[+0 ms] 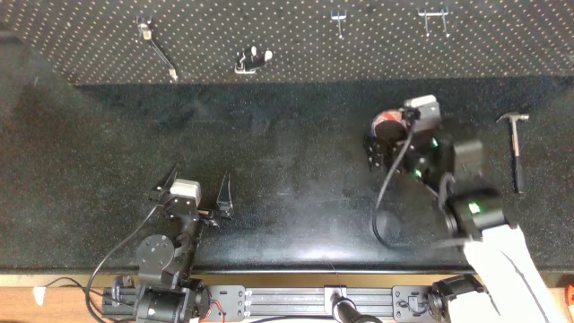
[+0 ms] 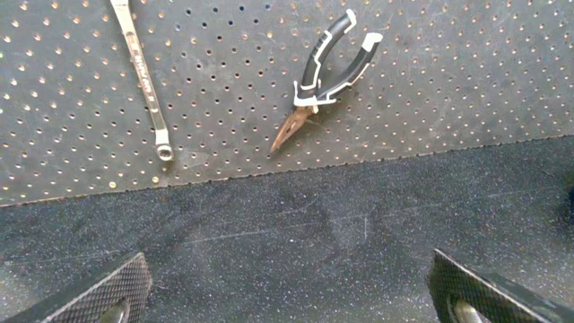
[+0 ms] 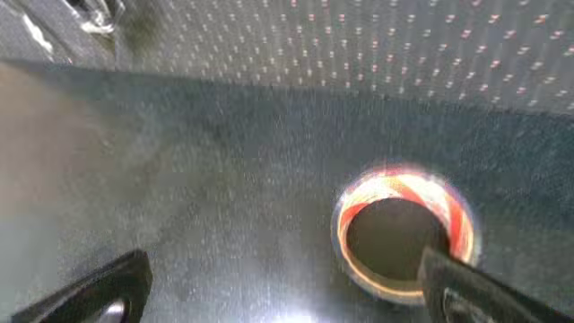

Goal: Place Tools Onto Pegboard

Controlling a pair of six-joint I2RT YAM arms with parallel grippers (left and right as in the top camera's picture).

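A: Start with the left gripper [image 2: 289, 260]. How are the fingers?
B: Spread wide, nothing between them. Bare black surface [image 2: 296, 224] lies under and ahead of them.
A: Beyond that?
B: The pegboard [image 2: 448, 81] rises from the surface's far edge. The pliers [image 2: 308, 94] hang ahead of the fingers, handles up, nose slanting down. The wrench [image 2: 142, 72] hangs beside them toward the robot's left, ring end down. Both are on the board, well apart from the fingers.
A: And the right gripper [image 3: 282, 260]?
B: Also released, holding nothing. A red-and-white tape roll [image 3: 395, 184] lies flat on the surface just ahead. One finger [image 3: 484, 292] overlaps its rim. I cannot tell whether they touch.
A: Farther out, seen from above?
B: The hammer [image 1: 516, 152] lies on the surface off to that gripper's right, apart from it, head toward the board. Metal hooks [image 1: 433, 18] sit on the board beyond the roll.
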